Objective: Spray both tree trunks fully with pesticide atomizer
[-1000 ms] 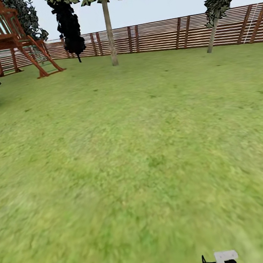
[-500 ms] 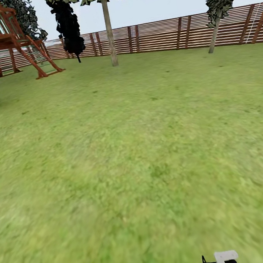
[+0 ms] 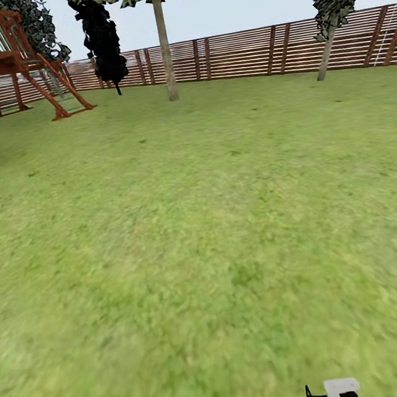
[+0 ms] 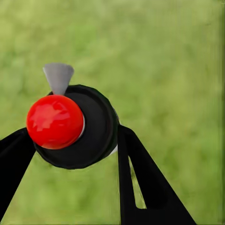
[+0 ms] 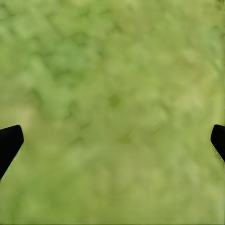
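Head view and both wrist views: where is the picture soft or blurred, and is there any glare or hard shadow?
Head view: near lawn smeared, fence and pale tree trunk crisper; flat light, no hard shadows. Left wrist view: atomizer sharp, small highlights on its red cap, grass behind blurred. Right wrist view: grass soft throughout, the dark fingertips sharp-edged.

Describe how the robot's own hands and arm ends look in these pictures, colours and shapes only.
In the left wrist view, the left hand has two flat, black, tapering fingers; the nearer finger has a narrow slot cut through it. In the right wrist view, the right hand shows just two black, pointed fingertips. The head view shows small white plates and a black part at the bottom edge.
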`<state>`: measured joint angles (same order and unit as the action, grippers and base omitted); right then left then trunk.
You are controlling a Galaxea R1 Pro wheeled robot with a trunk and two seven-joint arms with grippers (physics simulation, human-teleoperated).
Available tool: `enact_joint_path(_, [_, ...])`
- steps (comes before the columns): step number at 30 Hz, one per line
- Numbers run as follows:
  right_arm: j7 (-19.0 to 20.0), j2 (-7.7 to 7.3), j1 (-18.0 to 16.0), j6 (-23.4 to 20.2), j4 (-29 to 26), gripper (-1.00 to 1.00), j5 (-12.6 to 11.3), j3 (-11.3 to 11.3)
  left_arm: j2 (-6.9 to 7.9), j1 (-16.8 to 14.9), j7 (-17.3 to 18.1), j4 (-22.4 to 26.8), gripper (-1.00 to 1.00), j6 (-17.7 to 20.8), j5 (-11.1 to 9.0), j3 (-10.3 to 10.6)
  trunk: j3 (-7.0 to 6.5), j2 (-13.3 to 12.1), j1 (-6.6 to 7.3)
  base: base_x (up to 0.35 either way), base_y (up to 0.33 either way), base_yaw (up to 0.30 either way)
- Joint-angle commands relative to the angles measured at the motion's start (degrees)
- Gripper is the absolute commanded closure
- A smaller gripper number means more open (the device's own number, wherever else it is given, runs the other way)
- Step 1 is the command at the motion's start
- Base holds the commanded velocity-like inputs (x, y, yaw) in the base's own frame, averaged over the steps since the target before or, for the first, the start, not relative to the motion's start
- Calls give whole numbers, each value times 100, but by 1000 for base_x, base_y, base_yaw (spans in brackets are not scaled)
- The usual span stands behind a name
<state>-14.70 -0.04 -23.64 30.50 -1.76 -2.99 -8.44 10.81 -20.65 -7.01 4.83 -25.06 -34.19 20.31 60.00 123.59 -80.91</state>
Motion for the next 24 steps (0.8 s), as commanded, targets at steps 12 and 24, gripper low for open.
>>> enact_joint_path(12, [6,6,0,0,0,-100,8,-8,0,-1,-3,0,100,-1,0,-1,0,0,0,336,0,0])
enact_joint_path(24, [11,4,0,9,4,-100,17,-17,0,0,-1,0,100,-2,0,-1,0,0,0,336,0,0])
